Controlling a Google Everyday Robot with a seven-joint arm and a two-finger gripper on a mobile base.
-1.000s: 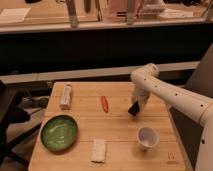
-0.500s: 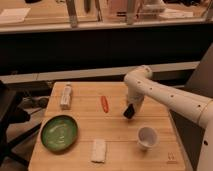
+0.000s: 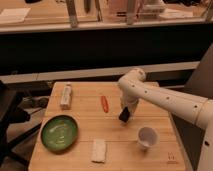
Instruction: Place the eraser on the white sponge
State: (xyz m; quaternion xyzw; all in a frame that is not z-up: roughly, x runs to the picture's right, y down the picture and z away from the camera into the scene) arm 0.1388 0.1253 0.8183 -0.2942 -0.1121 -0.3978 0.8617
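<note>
My gripper [image 3: 126, 113] hangs over the middle right of the wooden table [image 3: 85, 127], shut on the eraser [image 3: 124, 116], a small black block held well above the tabletop. The white sponge [image 3: 99, 150] lies flat near the table's front edge, to the left of and nearer than the gripper. My white arm reaches in from the right.
A green plate [image 3: 59, 132] sits at the front left. An orange-red stick [image 3: 104, 103] lies in the middle, left of the gripper. A whitish packet [image 3: 66, 95] lies at the back left. A white cup [image 3: 147, 136] stands at the front right.
The arm has swung left and a little toward the front of the table, carrying the eraser with it. Nothing else on the table has moved.
</note>
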